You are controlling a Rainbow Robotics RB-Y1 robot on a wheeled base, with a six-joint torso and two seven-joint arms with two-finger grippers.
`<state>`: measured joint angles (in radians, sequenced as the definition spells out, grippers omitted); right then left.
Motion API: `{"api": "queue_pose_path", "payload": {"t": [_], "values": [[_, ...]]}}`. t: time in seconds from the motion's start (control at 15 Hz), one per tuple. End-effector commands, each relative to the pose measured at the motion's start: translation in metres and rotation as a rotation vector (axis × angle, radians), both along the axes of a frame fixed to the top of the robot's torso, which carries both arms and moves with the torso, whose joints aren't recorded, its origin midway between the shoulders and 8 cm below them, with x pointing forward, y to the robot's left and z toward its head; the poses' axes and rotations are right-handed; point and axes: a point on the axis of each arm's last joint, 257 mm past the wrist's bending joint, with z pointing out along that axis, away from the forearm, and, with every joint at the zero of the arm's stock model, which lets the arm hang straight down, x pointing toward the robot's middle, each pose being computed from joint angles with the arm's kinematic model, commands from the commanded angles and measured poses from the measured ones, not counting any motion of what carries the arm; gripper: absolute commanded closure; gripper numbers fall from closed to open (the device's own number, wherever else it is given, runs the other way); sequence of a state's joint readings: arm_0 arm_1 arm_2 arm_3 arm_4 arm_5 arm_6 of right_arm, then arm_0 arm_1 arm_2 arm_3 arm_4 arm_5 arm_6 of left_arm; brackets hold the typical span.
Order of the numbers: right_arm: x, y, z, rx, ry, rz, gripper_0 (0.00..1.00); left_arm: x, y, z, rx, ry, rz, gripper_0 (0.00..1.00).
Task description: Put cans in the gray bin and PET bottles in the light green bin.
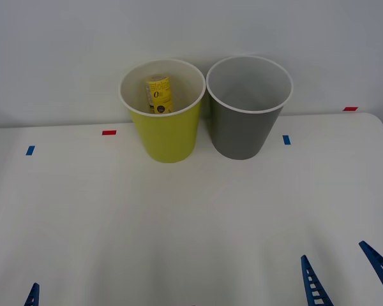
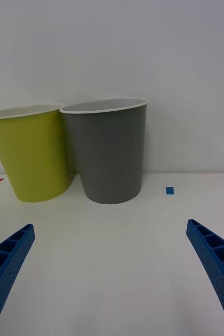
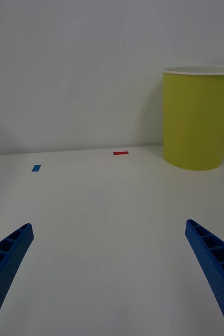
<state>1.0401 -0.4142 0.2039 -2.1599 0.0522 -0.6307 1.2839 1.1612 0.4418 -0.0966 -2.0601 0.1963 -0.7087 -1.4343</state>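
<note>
The white surface point(image 1: 191, 217) stretches ahead of both hands; the light green bin point(image 1: 165, 111) and the gray bin point(image 1: 247, 105) stand side by side well beyond them, rims nearly touching; the PET bottle point(image 1: 159, 94) already lies inside the light green bin, leaning on its wall; the right hand point(image 2: 112, 273) hangs high, fingers spread wide and holding nothing; the left hand point(image 3: 109, 273) likewise wide and bare; judged best now: keep both high and back from the bins, since no can lies within reach
</note>
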Motion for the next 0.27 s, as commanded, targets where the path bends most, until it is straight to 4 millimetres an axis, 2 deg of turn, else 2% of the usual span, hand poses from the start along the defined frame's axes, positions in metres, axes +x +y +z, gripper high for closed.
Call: {"api": "queue_pose_path", "payload": {"t": [0.07,0.27], "values": [[0.0,0.0,-0.0001,0.0,0.0,0.0,0.0,0.0,0.0,0.0,0.0,0.0,0.0,0.0],[0.0,0.0,-0.0001,0.0,0.0,0.0,0.0,0.0,0.0,0.0,0.0,0.0,0.0,0.0]]}}
